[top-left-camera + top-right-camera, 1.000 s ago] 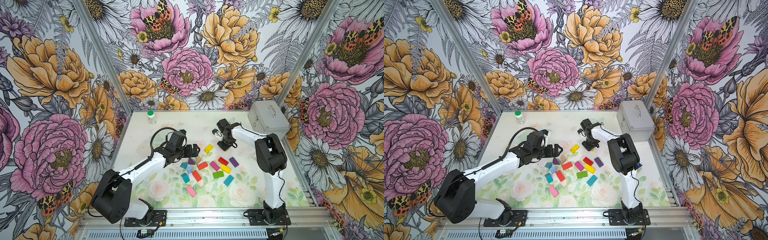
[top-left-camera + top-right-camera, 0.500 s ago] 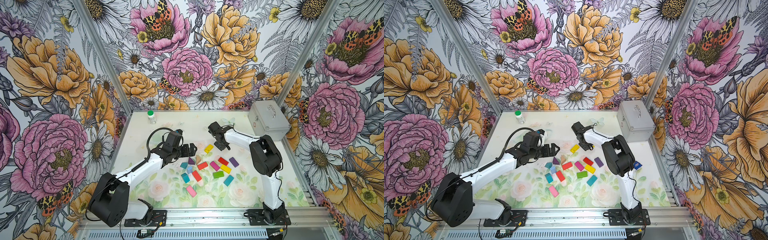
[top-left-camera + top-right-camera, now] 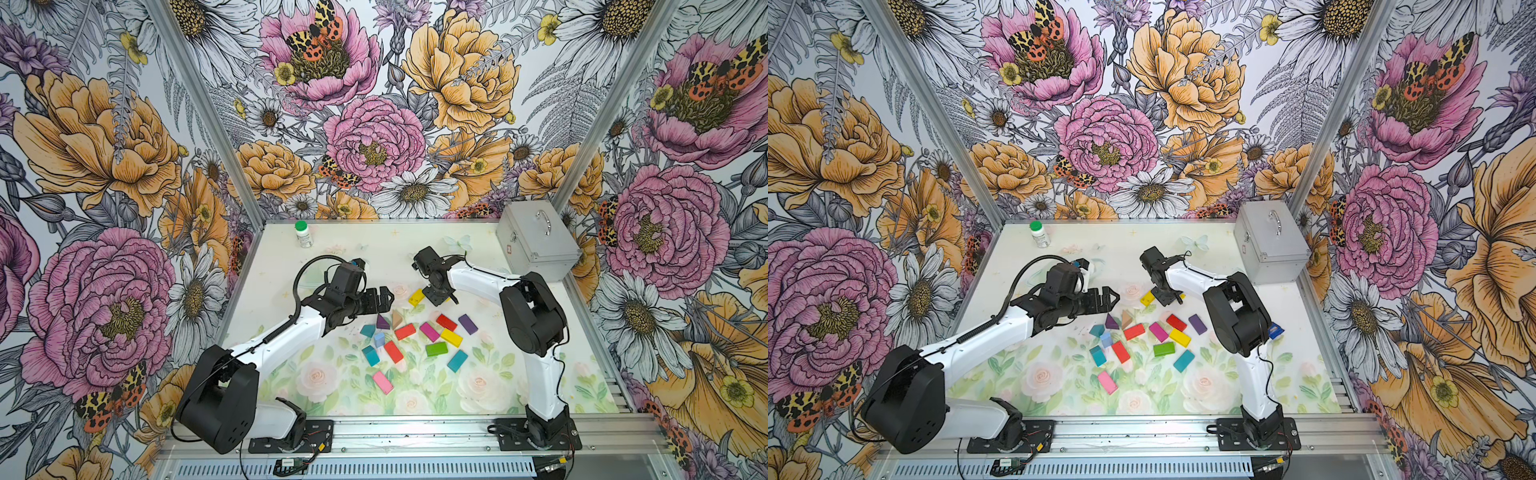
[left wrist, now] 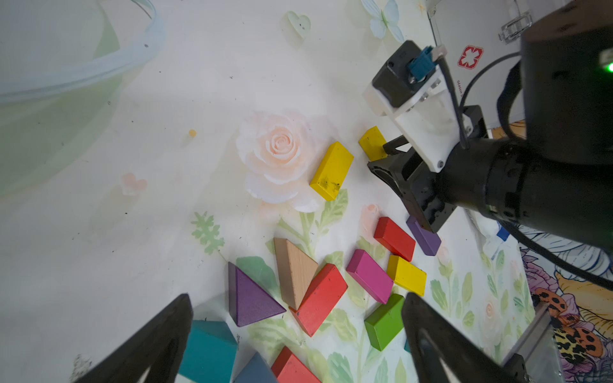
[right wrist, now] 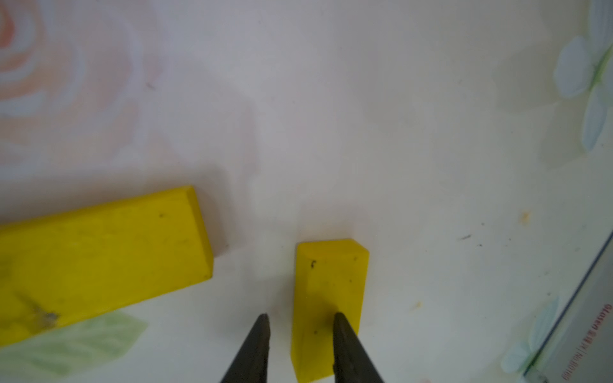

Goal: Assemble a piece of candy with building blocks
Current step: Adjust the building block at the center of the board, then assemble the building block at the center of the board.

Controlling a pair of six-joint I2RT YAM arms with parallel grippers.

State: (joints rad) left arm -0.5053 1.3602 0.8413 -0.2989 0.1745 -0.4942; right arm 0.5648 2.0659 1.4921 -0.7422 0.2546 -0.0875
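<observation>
Several building blocks (image 3: 429,331) lie scattered mid-table: red, yellow, magenta, green, teal, purple and pink bricks, plus a purple triangle (image 4: 248,298) and a tan triangle (image 4: 293,270). A long yellow brick (image 3: 416,297) lies apart behind them. Beside it a short yellow brick (image 5: 328,291) stands on the mat. My right gripper (image 5: 301,315) hangs just over that short brick, jaws slightly open, one fingertip in front of its face, gripping nothing. My left gripper (image 4: 297,298) is wide open above the left side of the pile, near the triangles, and holds nothing.
A silver metal case (image 3: 536,245) stands at the back right corner. A small white bottle with a green cap (image 3: 303,234) stands at the back left. A blue-and-white packet (image 3: 1275,330) shows behind the right arm's elbow.
My right wrist has swung left and come down beside the long yellow brick, and its jaws have parted a little. The left gripper has drawn back slightly leftward, still open.
</observation>
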